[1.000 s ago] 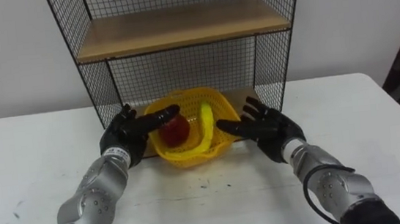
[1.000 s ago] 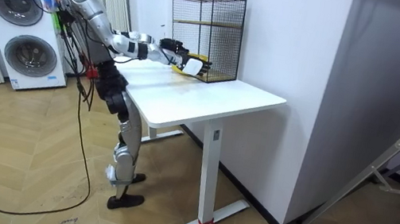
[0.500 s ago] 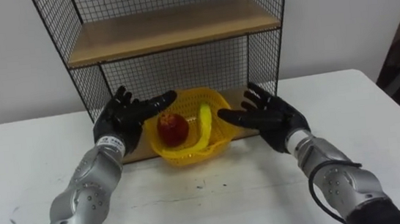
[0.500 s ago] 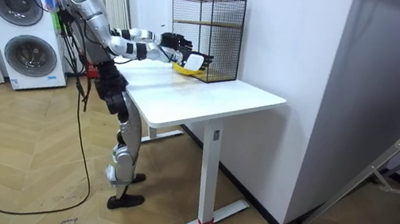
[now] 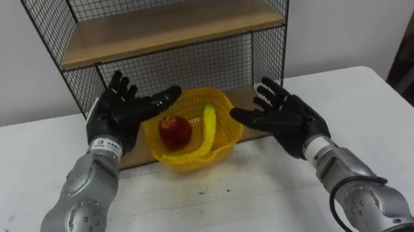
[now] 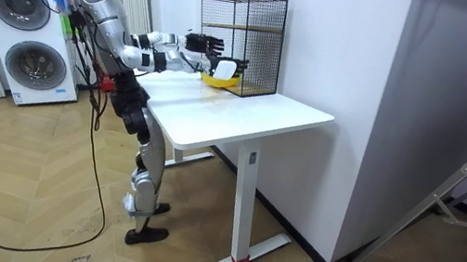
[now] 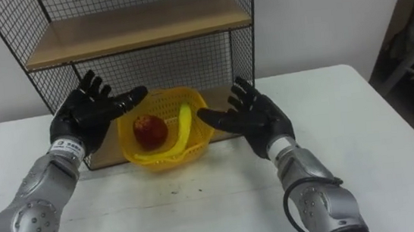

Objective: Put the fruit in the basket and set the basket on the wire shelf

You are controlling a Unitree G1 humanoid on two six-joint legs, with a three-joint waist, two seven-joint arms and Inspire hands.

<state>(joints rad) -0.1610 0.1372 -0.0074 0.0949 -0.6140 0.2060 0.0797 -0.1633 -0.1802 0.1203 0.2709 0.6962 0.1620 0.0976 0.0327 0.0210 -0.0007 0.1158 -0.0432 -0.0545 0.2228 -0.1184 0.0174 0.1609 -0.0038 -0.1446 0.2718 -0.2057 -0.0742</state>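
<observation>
Both hands have come off the basket (image 5: 193, 142). The left hand (image 5: 118, 115) and right hand (image 5: 289, 116) now hover on either side of it, fingers spread wide, holding nothing. The basket, with apple (image 5: 175, 131) and banana (image 5: 209, 129) inside, sits in the wire shelf (image 5: 175, 26), seemingly overhanging the front. The job looks done.

floor: light herringbone wood floor (image 6: 30, 230) | walls: plain white wall (image 6: 343, 35) | furniture: white rectangular table on white legs (image 6: 255, 111), far edge against wall | room view's left: two stacked white washing machines (image 6: 27, 42)
</observation>
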